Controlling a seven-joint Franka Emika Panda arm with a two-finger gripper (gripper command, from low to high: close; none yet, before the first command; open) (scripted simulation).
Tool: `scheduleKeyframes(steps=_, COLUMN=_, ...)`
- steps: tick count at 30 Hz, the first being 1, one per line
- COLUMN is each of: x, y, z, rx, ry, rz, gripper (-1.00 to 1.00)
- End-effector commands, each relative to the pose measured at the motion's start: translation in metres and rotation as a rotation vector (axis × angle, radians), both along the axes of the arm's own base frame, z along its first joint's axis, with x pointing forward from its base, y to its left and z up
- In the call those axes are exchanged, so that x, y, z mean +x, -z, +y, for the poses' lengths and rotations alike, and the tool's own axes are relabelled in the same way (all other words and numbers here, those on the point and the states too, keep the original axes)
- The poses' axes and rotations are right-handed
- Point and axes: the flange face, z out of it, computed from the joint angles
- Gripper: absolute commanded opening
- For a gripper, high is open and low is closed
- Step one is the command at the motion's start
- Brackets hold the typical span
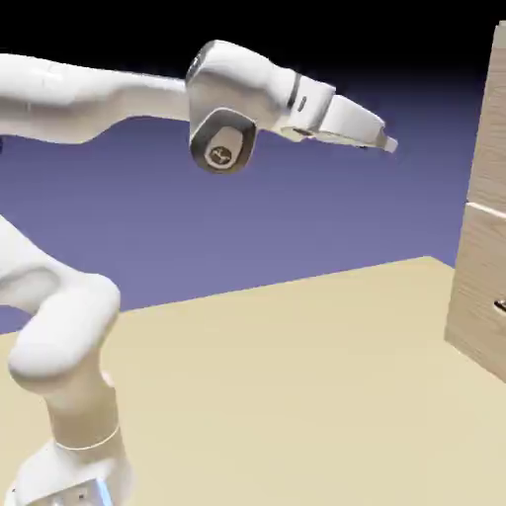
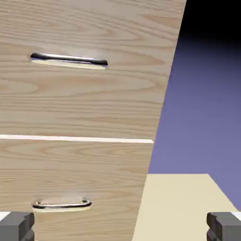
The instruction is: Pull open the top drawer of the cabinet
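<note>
Approach step: my claw (image 1: 380, 138) hangs wide and empty, well apart from the cabinet (image 1: 482, 247) at the tabletop's (image 1: 296, 376) edge. The top drawer (image 2: 89, 89) faces me; next I must reach its handle (image 2: 68, 60) and close on it

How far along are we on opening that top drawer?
Done: nothing on the drawer itself. In the hand view the light tan wood-grain top drawer front sits flush in the tall tan cabinet, its metal bar handle untouched. In hand: the approach; the white arm's two-finger gripper hangs open in the air, short of the cabinet. Left: reach the handle, close on it, pull.
</note>
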Motion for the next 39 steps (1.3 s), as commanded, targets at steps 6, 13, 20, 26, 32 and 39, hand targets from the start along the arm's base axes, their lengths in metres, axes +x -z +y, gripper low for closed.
scheduleKeyframes(steps=6, x=-0.025, y=-0.071, z=0.006, rx=-0.136, ry=0.037, rz=-0.123, gripper=0.00)
scheduleKeyframes(steps=13, x=-0.037, y=-0.133, z=0.040, rx=-0.340, ry=0.050, rz=-0.228, gripper=0.00)
scheduleKeyframes(steps=20, x=-0.017, y=-0.169, z=0.090, rx=-0.578, ry=0.028, rz=-0.283, gripper=0.00)
scheduleKeyframes(steps=26, x=0.031, y=-0.175, z=0.130, rx=-0.791, ry=-0.019, rz=-0.288, gripper=0.00)
scheduleKeyframes(steps=32, x=0.102, y=-0.156, z=0.155, rx=-0.994, ry=-0.092, rz=-0.259, gripper=0.00)
scheduleKeyframes(steps=39, x=0.204, y=-0.104, z=0.151, rx=-1.194, ry=-0.206, rz=-0.196, gripper=0.00)
